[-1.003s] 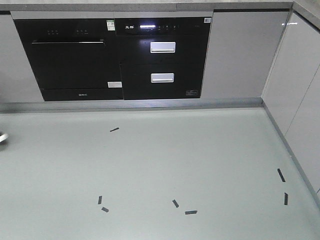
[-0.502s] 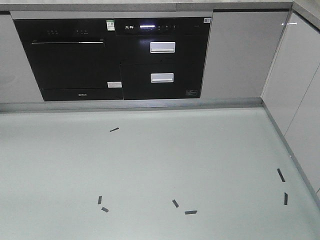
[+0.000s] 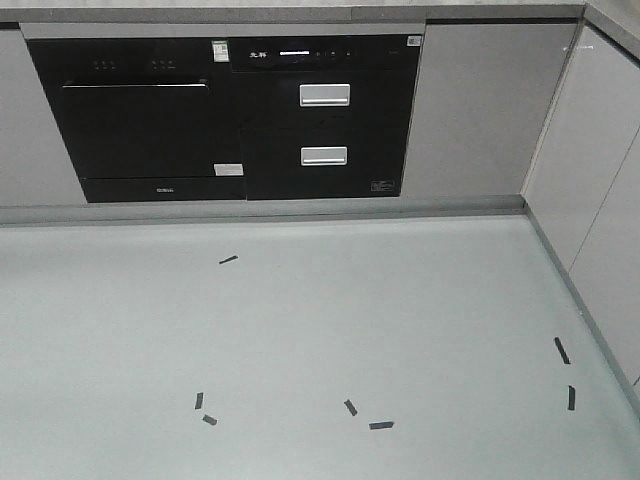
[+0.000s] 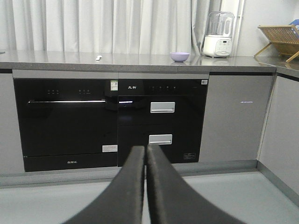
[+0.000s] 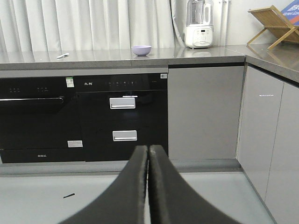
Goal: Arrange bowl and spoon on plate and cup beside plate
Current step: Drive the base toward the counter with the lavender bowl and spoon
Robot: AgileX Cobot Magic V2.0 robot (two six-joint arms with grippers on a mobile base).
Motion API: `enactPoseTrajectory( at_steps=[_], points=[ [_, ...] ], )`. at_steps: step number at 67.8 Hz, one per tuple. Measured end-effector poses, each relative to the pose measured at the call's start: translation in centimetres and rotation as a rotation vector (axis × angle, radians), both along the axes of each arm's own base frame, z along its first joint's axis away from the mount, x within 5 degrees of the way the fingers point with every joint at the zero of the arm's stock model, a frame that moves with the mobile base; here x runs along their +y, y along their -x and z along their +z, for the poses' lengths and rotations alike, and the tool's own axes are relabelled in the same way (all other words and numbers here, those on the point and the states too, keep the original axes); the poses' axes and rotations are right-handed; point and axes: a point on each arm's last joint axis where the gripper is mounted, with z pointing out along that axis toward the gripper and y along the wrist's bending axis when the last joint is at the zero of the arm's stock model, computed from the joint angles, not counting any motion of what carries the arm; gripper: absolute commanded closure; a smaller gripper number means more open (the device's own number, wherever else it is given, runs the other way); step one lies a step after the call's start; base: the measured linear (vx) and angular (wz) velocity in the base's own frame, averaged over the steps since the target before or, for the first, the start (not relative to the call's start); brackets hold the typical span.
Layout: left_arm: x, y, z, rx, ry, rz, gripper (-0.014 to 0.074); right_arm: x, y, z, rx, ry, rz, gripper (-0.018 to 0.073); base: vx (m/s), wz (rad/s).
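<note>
Left gripper (image 4: 145,150) and right gripper (image 5: 148,149): jaws together (nothing held); bowl (image 4: 180,56) and spoon (image 4: 98,58) rest well apart on the surface (image 4: 140,60).

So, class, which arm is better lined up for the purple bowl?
Probably right: the bowl sits almost dead ahead of the right gripper, but off to the side of the left gripper.

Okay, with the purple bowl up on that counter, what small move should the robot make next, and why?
Probably roll closer to the counter: the bowl and spoon lie on it, far beyond the shut left gripper and right gripper. The plate and cup are not in view.
</note>
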Motion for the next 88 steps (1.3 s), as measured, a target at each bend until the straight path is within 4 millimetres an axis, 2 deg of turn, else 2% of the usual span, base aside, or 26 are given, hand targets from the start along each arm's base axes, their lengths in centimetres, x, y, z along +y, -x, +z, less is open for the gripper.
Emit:
enactPoseTrajectory(
  at_steps=[88],
  points=[
    [0.0,0.0,0.0,0.0,0.0,0.0,0.0603,0.0,0.0,0.0,0.0,0.0,0.0,0.056,0.09,0.05]
  ],
)
